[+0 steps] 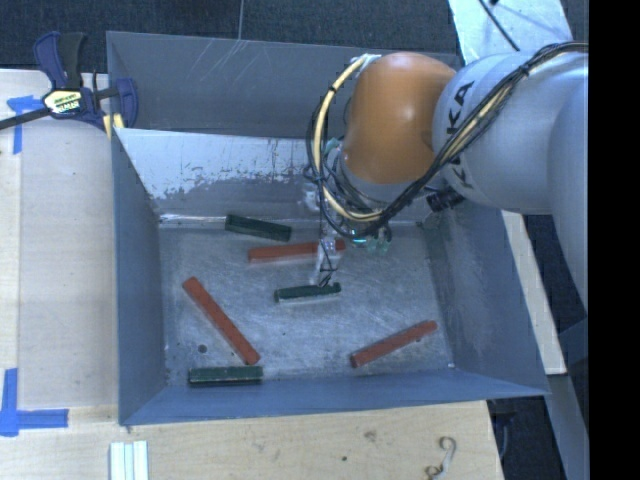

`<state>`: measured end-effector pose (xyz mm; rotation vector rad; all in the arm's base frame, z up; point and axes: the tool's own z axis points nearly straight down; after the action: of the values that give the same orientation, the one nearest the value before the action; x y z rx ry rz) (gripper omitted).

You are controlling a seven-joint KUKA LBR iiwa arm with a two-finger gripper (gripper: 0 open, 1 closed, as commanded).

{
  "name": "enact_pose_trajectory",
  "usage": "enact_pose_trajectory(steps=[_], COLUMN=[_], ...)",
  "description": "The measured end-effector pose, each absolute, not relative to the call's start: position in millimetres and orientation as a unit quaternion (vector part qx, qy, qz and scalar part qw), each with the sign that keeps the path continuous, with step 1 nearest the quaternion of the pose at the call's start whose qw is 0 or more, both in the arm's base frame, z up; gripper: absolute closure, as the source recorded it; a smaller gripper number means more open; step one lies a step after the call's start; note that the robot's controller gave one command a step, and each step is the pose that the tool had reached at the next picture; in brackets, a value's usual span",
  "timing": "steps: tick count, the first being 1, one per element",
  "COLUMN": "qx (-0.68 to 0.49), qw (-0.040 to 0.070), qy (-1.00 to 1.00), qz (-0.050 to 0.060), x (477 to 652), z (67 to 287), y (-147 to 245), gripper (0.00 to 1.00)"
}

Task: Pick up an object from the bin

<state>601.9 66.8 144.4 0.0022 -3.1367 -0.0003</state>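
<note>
Grey metal bin (138,268): gripper (328,274) at the right end of a dark green flat bar (300,293) lying left-to-right; jaw state unclear.

One piece of writing can be read. Dark block lettering (458,103) stands on the silver-grey link of the arm (530,138), just right of its orange cover (400,118). It runs steeply down the curved casing and gives the maker's name, KUKA. Black and yellow cables (480,103) cross it, so only parts of the letters show: a K and the letter after it at the upper end, and broken strokes of the remaining letters lower down, near the wrist.
</note>
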Motion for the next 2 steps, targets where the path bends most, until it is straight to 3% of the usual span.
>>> enact_pose_trajectory(steps=[1,2], qx=[0.107,0.089], qw=[-0.001,-0.001], qy=[-0.994,-0.996], qz=[0.000,0.000], x=[585.5,572.7], z=[71,102], y=[72,72], gripper=[0.00,0.00])
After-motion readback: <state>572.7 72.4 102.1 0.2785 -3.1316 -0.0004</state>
